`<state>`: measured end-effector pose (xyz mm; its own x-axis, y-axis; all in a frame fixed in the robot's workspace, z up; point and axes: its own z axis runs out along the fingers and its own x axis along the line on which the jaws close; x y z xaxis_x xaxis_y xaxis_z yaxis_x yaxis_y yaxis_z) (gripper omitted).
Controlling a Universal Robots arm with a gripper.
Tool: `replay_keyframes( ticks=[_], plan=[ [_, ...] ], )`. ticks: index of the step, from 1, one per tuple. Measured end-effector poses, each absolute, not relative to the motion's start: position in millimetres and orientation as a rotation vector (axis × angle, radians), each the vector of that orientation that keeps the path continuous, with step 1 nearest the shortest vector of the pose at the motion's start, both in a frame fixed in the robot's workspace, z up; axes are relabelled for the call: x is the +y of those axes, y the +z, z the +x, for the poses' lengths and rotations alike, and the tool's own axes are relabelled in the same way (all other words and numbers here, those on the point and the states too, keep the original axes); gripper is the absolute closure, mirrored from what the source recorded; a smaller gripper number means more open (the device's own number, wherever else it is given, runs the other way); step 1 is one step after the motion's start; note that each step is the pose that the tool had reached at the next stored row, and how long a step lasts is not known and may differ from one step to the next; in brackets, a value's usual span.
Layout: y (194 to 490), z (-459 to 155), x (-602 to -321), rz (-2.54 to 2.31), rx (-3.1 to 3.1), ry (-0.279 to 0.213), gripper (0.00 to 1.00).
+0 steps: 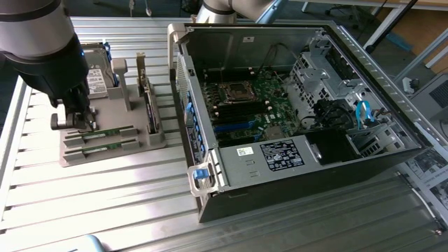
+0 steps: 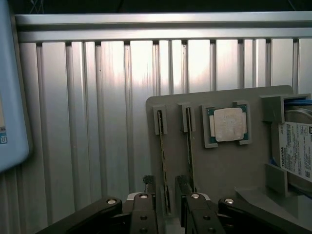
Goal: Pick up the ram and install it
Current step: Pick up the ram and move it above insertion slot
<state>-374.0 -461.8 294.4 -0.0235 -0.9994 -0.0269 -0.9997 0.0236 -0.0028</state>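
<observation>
Claw [image 2: 165, 182] released: I am positioning its jaws astride the ram [image 2: 163, 146], which is standing on edge in the grey holder [image 2: 229, 168] on the tabletop [image 2: 97, 122], presenting both faces for gripping.

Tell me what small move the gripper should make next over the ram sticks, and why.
Probably ease the gripper straight down a little. Its jaws stand open on either side of one end of a ram stick, which sits on edge in the grey holder, so it looks lined up. Whether it is low enough for a firm grip is hard to tell.
</observation>
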Motion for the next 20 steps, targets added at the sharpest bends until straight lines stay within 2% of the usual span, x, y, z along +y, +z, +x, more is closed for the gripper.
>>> replay_keyframes(
  ticks=[20],
  plan=[
    [287.9,-374.0,-461.8,-2.183,2.229,0.026,0.7]
  ],
)
